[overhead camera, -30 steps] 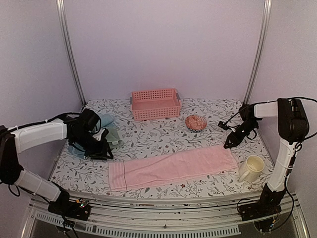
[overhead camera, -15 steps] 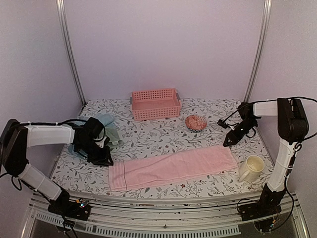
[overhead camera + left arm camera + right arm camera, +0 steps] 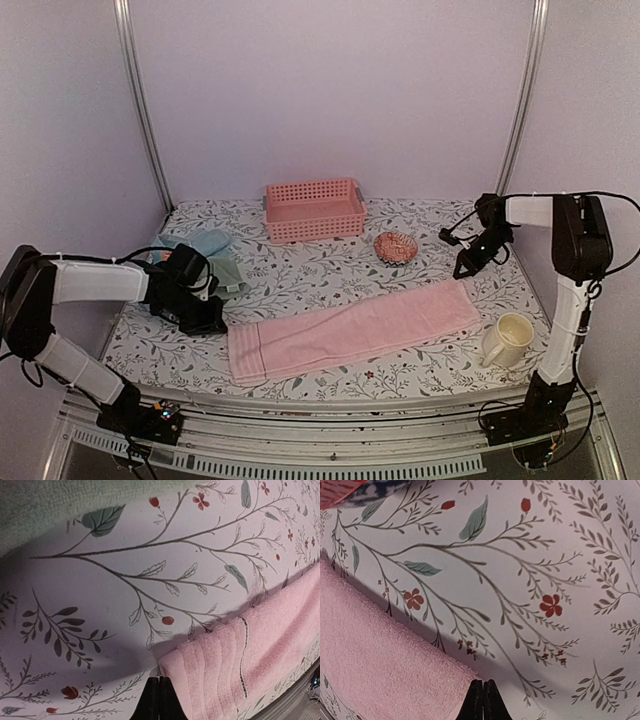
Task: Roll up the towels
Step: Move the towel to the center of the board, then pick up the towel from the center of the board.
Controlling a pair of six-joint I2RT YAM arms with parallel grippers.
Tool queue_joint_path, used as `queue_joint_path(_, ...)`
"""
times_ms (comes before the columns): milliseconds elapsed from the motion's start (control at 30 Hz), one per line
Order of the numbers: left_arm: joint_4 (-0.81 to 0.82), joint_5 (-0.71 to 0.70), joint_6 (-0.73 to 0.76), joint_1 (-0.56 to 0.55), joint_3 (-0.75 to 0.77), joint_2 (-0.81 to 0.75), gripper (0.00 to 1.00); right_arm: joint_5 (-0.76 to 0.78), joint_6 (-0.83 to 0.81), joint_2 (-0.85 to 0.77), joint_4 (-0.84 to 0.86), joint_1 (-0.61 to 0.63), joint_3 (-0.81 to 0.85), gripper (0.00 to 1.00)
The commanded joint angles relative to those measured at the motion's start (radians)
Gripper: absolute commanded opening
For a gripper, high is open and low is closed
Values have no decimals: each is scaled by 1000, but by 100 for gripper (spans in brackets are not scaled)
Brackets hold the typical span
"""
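Left gripper (image 3: 213, 323) is sitting low on the floral table (image 3: 330, 270) with its jaws pressed together at the far left corner of the pink towel (image 3: 350, 325), which is lying stretched out flat across the near half of the table. At the far right corner the right gripper (image 3: 463, 270) is sitting the same way, its jaws closed too. From above, the black fingers are right at both corners. The wrist views are showing the pink edge running right up to the closed tips, so each corner seems to be nipped, though the contact itself is out of sight. The overhead view is taking in the light blue towel (image 3: 205, 242) and sage green towel (image 3: 232, 275) lying bunched beyond the left arm, the pink basket (image 3: 313, 210) at the back, a patterned bowl (image 3: 396, 246), and a cream mug (image 3: 507, 340) just beside the pink towel's right end
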Motion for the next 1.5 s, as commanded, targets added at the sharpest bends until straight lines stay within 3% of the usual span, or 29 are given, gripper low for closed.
queue_joint_path(0, 123, -19, -72, 3, -31, -34, 0, 33, 31, 90, 19, 3, 164, 3)
queue_joint_path(133, 158, -7, -90, 3, -19, 6, 0, -5, 52, 178, -19, 6, 313, 6)
queue_joint_path(200, 170, -21, -101, 2, -15, 6, 0, -10, 68, 195, -31, 8, 346, 14)
queue_joint_path(300, 164, -26, -109, 0, -3, -18, 0, 18, 93, 157, -28, 8, 333, 30)
queue_joint_path(400, 169, 12, -88, -12, 9, -38, 4, 56, 123, 90, -16, 6, 271, 35)
queue_joint_path(567, 273, 82, -49, -90, 12, -70, 8, 48, 168, 46, -49, -7, 192, 36)
queue_joint_path(900, 330, 149, -34, -240, -23, 18, 4, 55, 207, 17, -23, -17, 91, 34)
queue_joint_path(1167, 319, 48, -120, -284, -123, 80, 1, 177, 215, 20, 30, -31, -22, 34)
queue_joint_path(1333, 303, 18, -176, -311, -168, 37, 0, 154, 251, 22, 3, -60, 21, 34)
queue_joint_path(1467, 331, -40, -100, -355, -130, -37, 5, 98, 239, 8, 5, -59, 33, 35)
